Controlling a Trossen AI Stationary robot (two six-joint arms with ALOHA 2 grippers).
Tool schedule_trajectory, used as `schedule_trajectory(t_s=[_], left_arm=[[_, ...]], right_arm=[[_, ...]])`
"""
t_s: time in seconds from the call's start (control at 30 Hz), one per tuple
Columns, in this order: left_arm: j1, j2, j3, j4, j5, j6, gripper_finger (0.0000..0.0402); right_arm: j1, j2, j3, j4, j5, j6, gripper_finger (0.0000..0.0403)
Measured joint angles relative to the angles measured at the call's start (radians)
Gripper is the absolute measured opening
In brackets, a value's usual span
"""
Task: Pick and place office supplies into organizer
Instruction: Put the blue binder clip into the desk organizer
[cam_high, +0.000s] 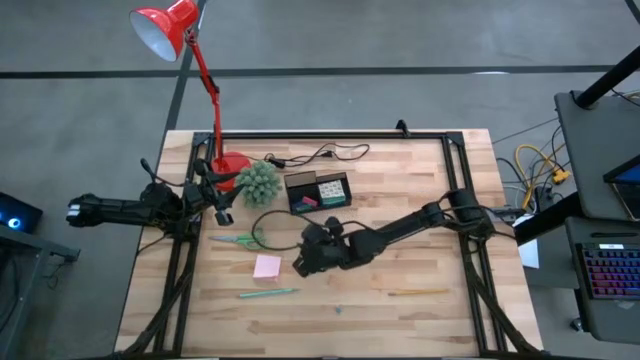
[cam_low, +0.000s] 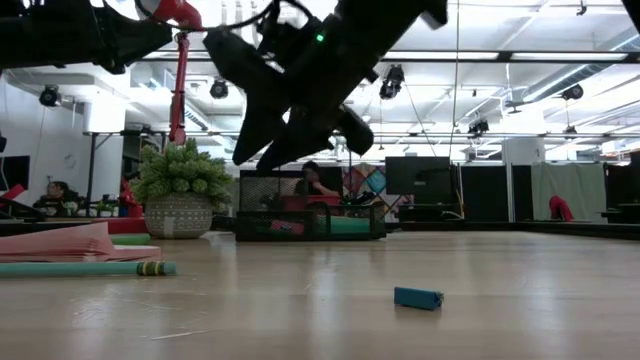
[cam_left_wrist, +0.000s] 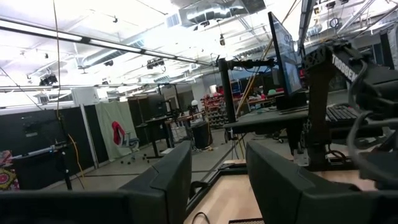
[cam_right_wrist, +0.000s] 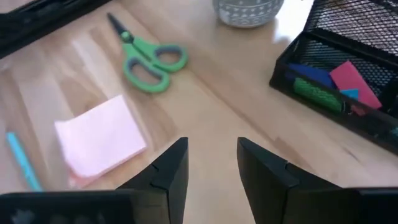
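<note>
My right gripper (cam_high: 302, 263) (cam_right_wrist: 211, 163) is open and hovers above the table just right of the pink sticky-note pad (cam_high: 267, 266) (cam_right_wrist: 102, 138), which lies flat. The low view shows this gripper (cam_low: 265, 155) raised clear of the wood. The green-handled scissors (cam_high: 238, 240) (cam_right_wrist: 147, 57) lie beyond the pad. The slim green pen (cam_high: 268, 293) lies nearer the near edge. The black mesh organizer (cam_high: 318, 190) (cam_right_wrist: 348, 81) holds pink, green and blue items. My left gripper (cam_high: 222, 208) (cam_left_wrist: 217, 180) is open, raised near the plant, holding nothing.
A spiky green plant (cam_high: 258, 183) and the red lamp's base (cam_high: 232, 165) stand left of the organizer, with a black cable (cam_high: 320, 155) behind. A thin yellowish stick (cam_high: 418, 292) and a small blue bit (cam_high: 338, 308) (cam_low: 418, 298) lie near the near edge.
</note>
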Motion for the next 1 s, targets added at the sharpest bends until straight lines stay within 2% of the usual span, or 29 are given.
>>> schedule_trajectory(t_s=[0.47, 0.67, 1.0], left_arm=[[0.000, 0.001, 0.000, 0.000, -0.002, 0.000, 0.0139], [0.000, 0.001, 0.000, 0.000, -0.002, 0.000, 0.0139], [0.000, 0.002, 0.000, 0.000, -0.002, 0.000, 0.0139]], right_arm=[[0.094, -0.024, -0.001, -0.200, -0.033, 0.106, 0.0128], [0.136, -0.040, -0.001, -0.256, -0.040, 0.097, 0.0128], [0.178, -0.056, -0.001, -0.291, -0.173, 0.056, 0.0128]])
